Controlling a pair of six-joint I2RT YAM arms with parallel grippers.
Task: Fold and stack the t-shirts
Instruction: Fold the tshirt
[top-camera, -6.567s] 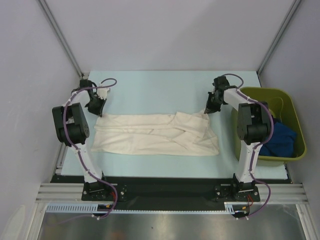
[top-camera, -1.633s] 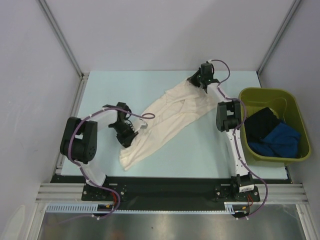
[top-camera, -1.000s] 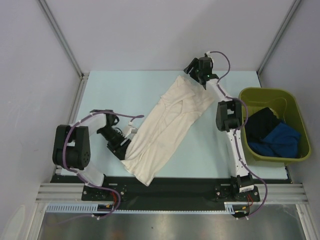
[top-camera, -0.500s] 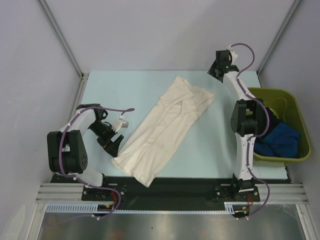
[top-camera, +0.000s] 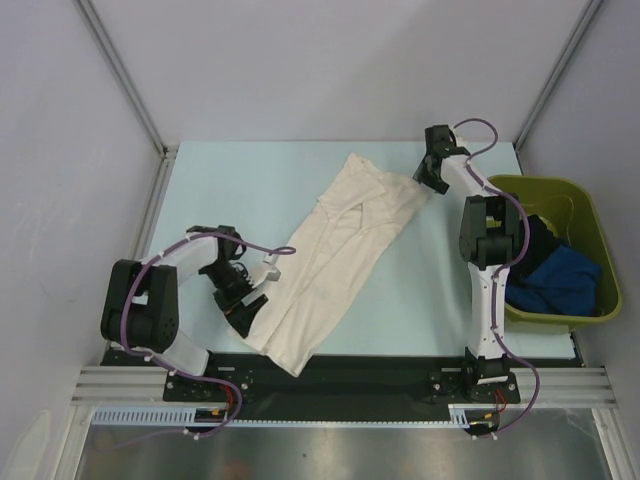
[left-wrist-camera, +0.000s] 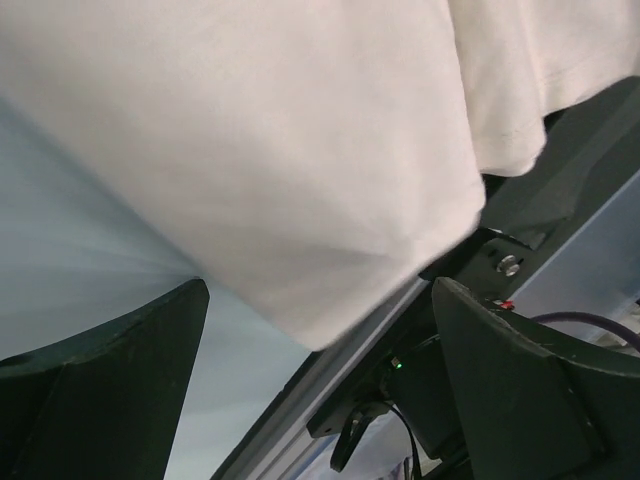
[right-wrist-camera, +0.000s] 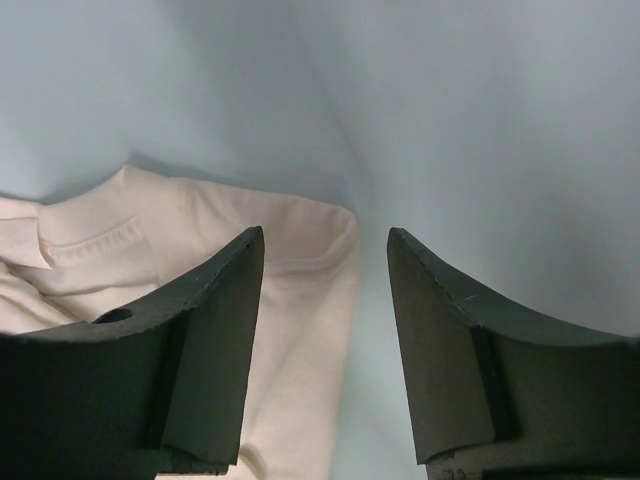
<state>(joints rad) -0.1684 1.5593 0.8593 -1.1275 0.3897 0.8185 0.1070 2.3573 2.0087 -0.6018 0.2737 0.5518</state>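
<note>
Pale-blue table carries cream t-shirt, which lies diagonal from far centre to near edge; we see its near hem reach over black base rail. Olive bin at right holds black t-shirt and blue t-shirt, both partly hidden by right arm and bin wall.

Left gripper at near-left hem, jaws spread wide, grasping nothing. Left wrist view is blurred: cloth lies ahead of fingers, contact we cannot tell.

Right gripper at far corner of cream t-shirt, fingers apart, released. Shirt corner lies just beyond gap.
</note>
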